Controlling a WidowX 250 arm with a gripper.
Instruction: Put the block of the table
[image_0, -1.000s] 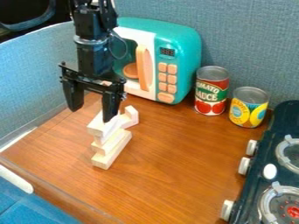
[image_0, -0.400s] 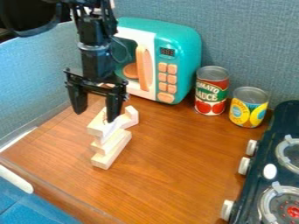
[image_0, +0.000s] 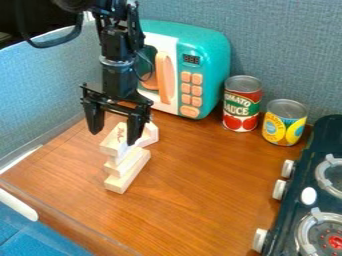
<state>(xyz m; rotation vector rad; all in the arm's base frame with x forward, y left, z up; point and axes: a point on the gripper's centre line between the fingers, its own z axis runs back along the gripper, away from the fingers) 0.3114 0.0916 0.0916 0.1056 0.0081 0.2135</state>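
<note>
Pale wooden blocks (image_0: 129, 170) are stacked left of centre on the brown table (image_0: 200, 185). The top block (image_0: 115, 142) lies across the stack and has reddish marks on it. Behind its right end is a pale arched block (image_0: 150, 134). My black gripper (image_0: 113, 137) hangs over the stack, open, with its two fingers wide apart and nothing held. The right fingertip is in front of the top block's upper part; whether it touches cannot be told. The left fingertip is up and left of the stack.
A teal toy microwave (image_0: 212, 65) stands behind the stack. To its right are a red tomato can (image_0: 242, 104) and a yellow can (image_0: 284, 122). A dark toy stove (image_0: 300, 185) lines the right side, and a blue-grey wall (image_0: 47, 85) stands at the left.
The gripper has shifted to the right and slightly downward, staying open. The blocks have not visibly moved, and more of the top block's marks show.
</note>
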